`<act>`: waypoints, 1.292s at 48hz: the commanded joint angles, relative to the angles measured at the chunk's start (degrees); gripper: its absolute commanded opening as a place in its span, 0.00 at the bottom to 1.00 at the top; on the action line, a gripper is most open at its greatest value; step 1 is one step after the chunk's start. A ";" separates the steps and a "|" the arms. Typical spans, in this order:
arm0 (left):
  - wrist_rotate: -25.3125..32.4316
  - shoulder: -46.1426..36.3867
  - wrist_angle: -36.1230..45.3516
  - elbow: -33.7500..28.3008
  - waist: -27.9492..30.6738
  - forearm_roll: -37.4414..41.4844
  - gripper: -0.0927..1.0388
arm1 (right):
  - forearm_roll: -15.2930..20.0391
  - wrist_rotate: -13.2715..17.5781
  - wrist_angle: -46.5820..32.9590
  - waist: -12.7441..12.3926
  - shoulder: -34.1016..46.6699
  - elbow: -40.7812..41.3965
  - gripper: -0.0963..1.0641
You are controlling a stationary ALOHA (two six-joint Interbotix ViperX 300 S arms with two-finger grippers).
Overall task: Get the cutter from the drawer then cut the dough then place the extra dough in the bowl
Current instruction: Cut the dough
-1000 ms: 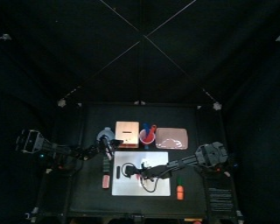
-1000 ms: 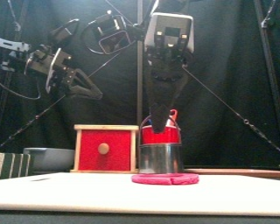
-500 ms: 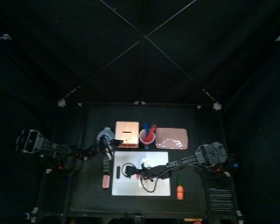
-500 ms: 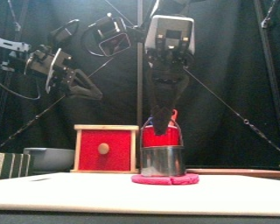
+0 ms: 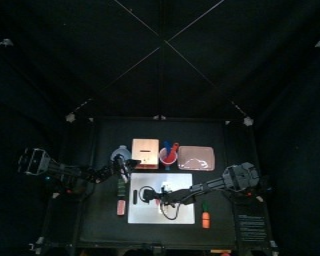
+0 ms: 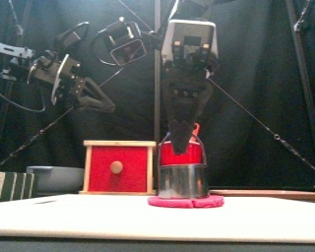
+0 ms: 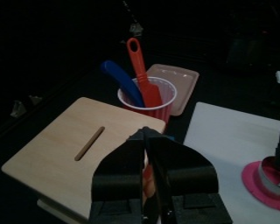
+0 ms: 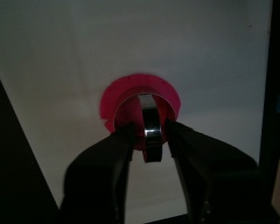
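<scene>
Two jaws of the right gripper [image 6: 185,141] are opening at the top of the cutter [image 6: 181,179], which is set straight below it on the pink dough [image 6: 185,202] on the white board [image 6: 68,212]. The left gripper [image 7: 147,159] is seen shut and empty above the wooden box [image 7: 73,149].

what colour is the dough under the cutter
Pinkish red; the dough shows best in the front view, beneath the cutter.
</scene>
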 commanded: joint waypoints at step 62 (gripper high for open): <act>-2.64 2.37 -3.69 -8.53 -11.16 14.59 0.49 | -16.61 7.73 -60.56 -6.94 -34.01 36.83 0.82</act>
